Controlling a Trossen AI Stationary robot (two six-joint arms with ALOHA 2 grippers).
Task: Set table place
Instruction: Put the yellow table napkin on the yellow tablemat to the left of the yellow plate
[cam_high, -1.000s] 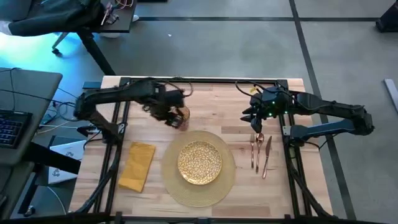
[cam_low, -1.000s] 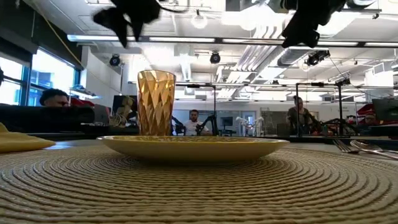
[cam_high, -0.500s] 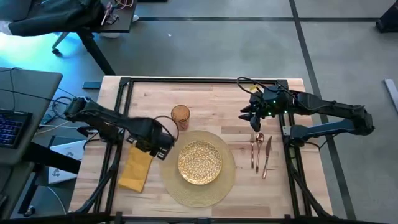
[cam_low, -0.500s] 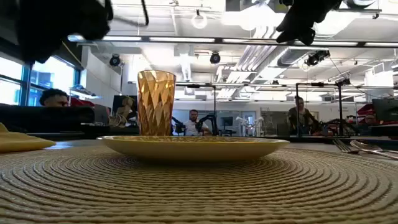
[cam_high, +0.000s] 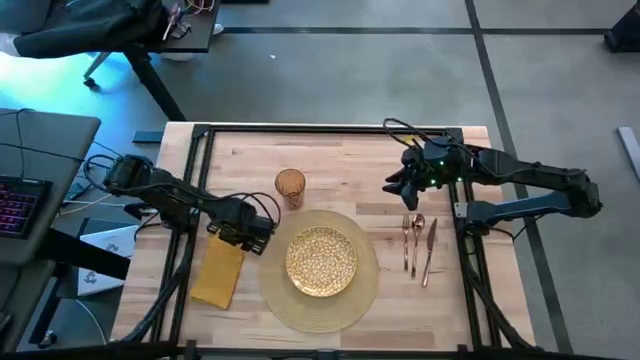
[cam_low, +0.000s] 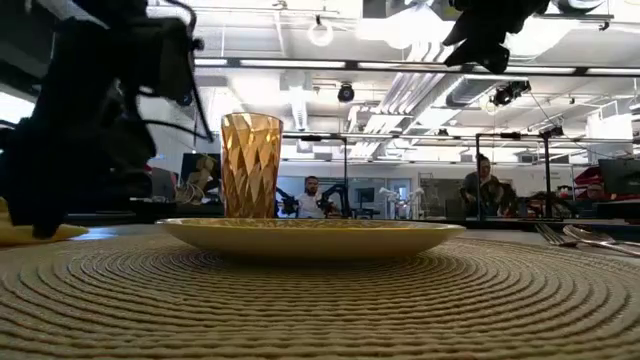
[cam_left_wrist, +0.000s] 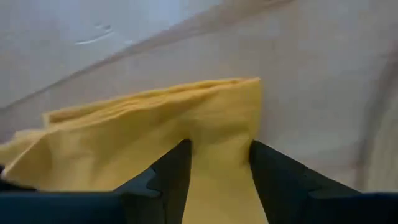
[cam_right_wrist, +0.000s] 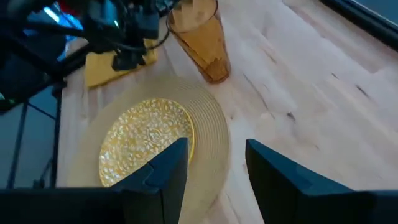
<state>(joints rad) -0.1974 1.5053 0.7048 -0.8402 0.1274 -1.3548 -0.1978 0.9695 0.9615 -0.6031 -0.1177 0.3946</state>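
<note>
On the wood table (cam_high: 340, 160) lies the round tan woven place mat (cam_high: 272, 292) with a gold plate (cam_high: 321, 261) on it. A mustard napkin (cam_high: 216, 272) lies flat to its left. My left gripper (cam_high: 250, 236) is open and low over the napkin's far end (cam_left_wrist: 124, 143), its fingers pointing down onto the cloth. An amber glass (cam_high: 290, 186) stands upright beyond the mat. My right gripper (cam_high: 393, 184) hangs open above the table to the right of the glass, with nothing between its fingers (cam_right_wrist: 214, 152). My left gripper comes at the napkin from above, slanting. Its two open fingertips (cam_left_wrist: 181, 149) stand over the far end of the cloth, close to a corner (cam_left_wrist: 249, 87). I cannot tell whether they touch it. The napkin lies flat on the table.
A fork, a spoon (cam_high: 411, 240) and a knife (cam_high: 429, 250) lie side by side to the right of the mat. Black frame rails (cam_high: 190, 200) run along the table's sides. Bare wood lies between the glass and my right gripper.
My left gripper has left the glass and gone toward the table's near edge and to the left. It has come down over the napkin's far end. The glass stands where it was, beyond the mat.
</note>
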